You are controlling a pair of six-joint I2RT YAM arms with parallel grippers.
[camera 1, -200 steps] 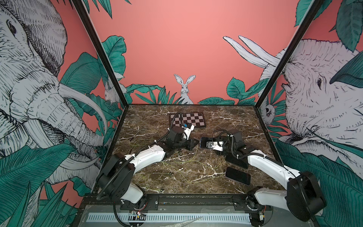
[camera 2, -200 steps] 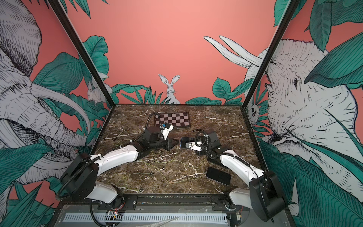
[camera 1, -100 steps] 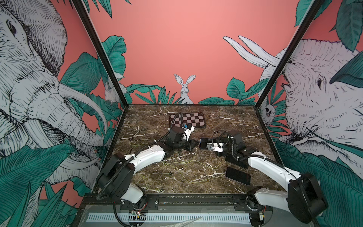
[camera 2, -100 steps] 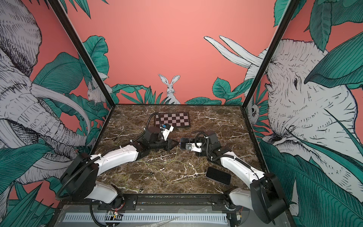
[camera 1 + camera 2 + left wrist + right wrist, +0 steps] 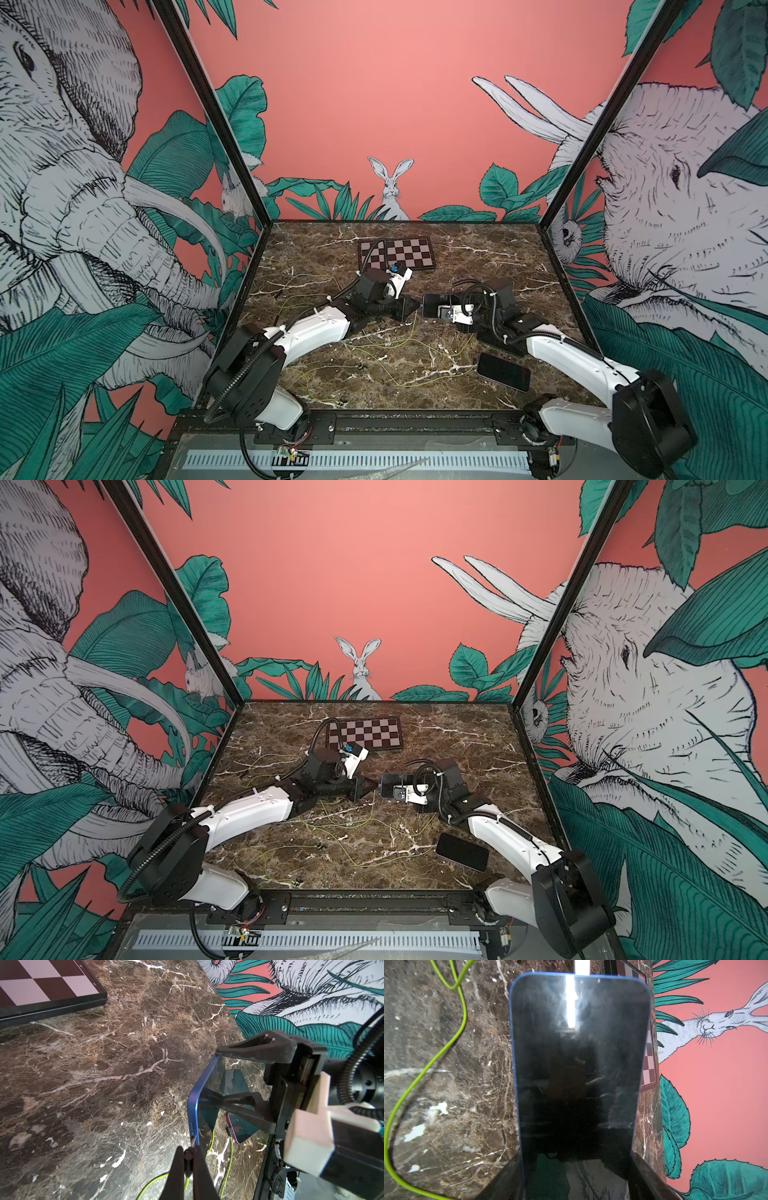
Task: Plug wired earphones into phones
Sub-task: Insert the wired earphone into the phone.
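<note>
Brown marble veined with white forms the tabletop [image 5: 478, 257], walled by coral panels painted with elephants and a rabbit. A black-framed checkerboard [image 5: 411, 255] lies at the back.

The right gripper [image 5: 576, 1176] has its jaws spread wide and pressed against the two long sides of a flat, blue-rimmed smartphone with a glossy dark screen [image 5: 577, 1064]. The short bottom edge of the smartphone is turned toward the left gripper [image 5: 188, 1148]. The left jaws are pinched almost together on the small dark plug [image 5: 188, 1154] of a thin yellow-green earphone cord [image 5: 464, 1014], which runs off behind them across the marble.

Just ahead of the left fingertips, the plug's metal tip meets the blue edge beside the row of speaker holes. It looks to be at the mouth of the port rather than pushed home, though the view is too tight to be sure.

On the table beneath the right jaws lies a second phone, pink-rimmed [image 5: 244, 1128], with a dark connector and green cord at its end. I judge that one finished.

A third phone, plain black [image 5: 503, 371], lies flat well behind the right jaws, near that arm's base. A cord reaches its corner, but I cannot tell whether it is plugged in. As I read it, one phone is done, one is at the point of insertion, and the last is unsettled.
</note>
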